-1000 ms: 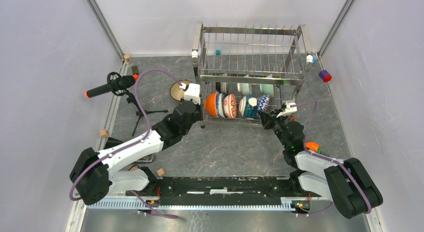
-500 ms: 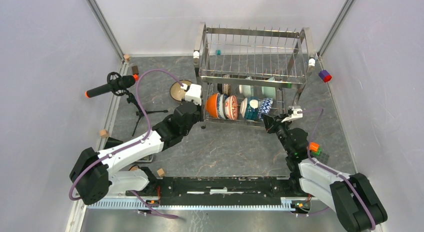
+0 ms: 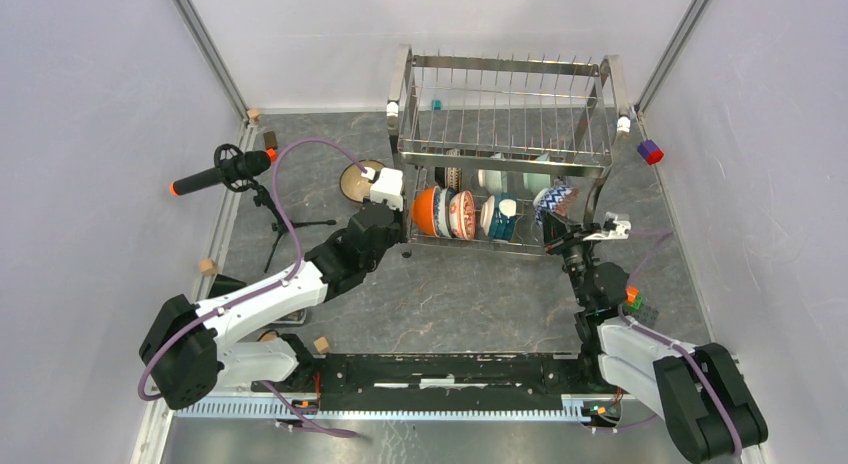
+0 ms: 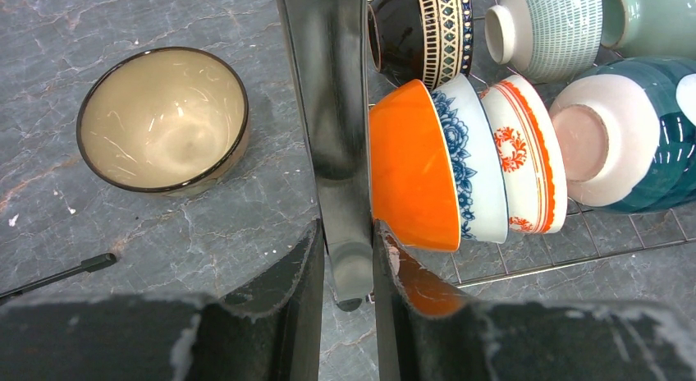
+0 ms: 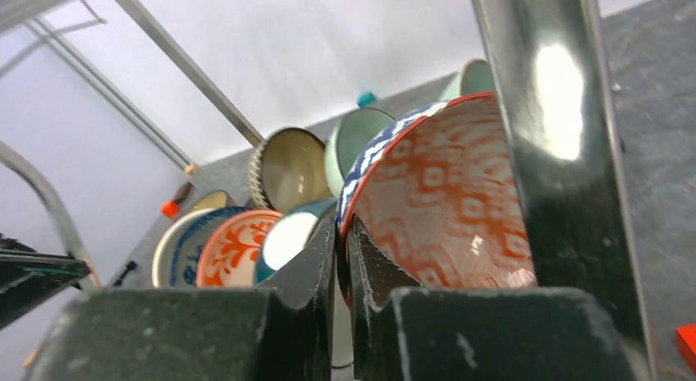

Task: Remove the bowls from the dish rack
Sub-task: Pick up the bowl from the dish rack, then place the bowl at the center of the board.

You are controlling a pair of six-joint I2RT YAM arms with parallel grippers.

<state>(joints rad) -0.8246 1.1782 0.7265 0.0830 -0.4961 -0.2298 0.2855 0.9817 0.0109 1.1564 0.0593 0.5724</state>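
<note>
The chrome dish rack (image 3: 500, 114) stands at the back of the table. My left gripper (image 4: 349, 233) is shut on its front-left leg (image 4: 328, 110), beside the orange bowl (image 4: 410, 167). Several bowls stand on edge in the lower tier: orange (image 3: 424, 210), red-patterned (image 3: 461, 214) and teal (image 3: 500, 217). My right gripper (image 5: 341, 233) is shut on the rim of a blue-and-white patterned bowl (image 5: 443, 192) with a red inside. It holds that bowl (image 3: 553, 199) tilted at the rack's front-right corner, next to the right post (image 5: 558, 151). A tan bowl (image 4: 162, 118) sits upright on the table left of the rack.
A microphone on a small tripod (image 3: 220, 171) stands at the left. A purple-and-red block (image 3: 650, 152) lies right of the rack. Small wooden blocks (image 3: 208, 266) lie along the left edge. Walls close in on three sides.
My right gripper has drawn the blue-and-white patterned bowl out of the row and to the right, toward the rack's right post. The rack shifted slightly. The left arm has stayed put.
</note>
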